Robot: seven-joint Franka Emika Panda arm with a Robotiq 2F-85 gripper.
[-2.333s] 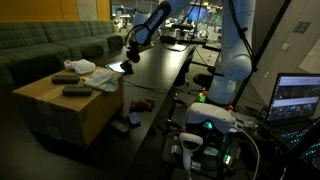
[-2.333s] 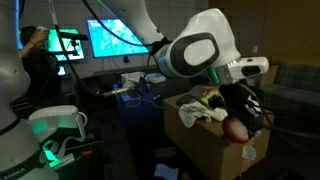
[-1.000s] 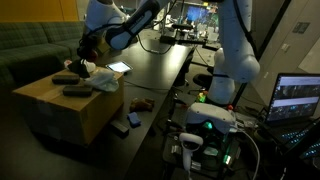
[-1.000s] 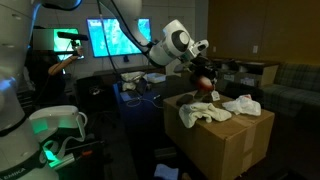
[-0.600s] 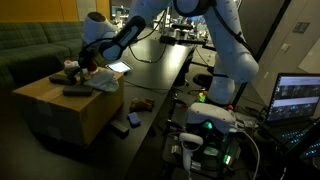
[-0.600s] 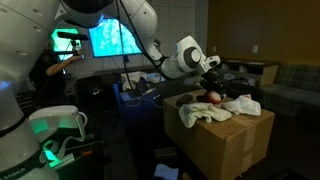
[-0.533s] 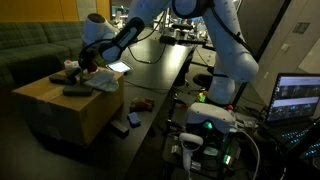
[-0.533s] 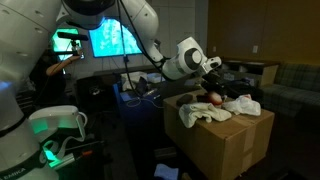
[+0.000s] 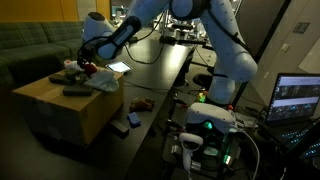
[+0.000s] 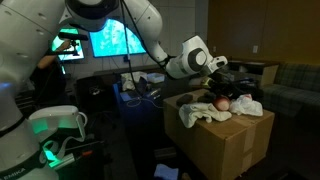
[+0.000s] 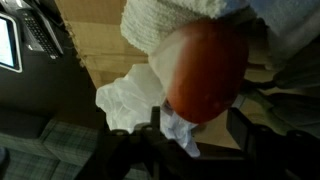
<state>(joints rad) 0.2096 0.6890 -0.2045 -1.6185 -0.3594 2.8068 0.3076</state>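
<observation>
Red ball (image 11: 205, 70) rests on crumpled white cloth (image 11: 130, 95) near cardboard box (image 10: 225, 140) far edge; cloth likely stops rolling. Gripper (image 11: 197, 128) just above, jaws parted, gripping nothing.

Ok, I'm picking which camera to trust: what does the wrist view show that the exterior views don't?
Only the wrist view: the red ball close up, lying against a white cloth just beyond the spread gripper. Only an exterior view: the whole arm, the laptop and the long black table. Shared: ball, cloth and the cardboard box.
</observation>
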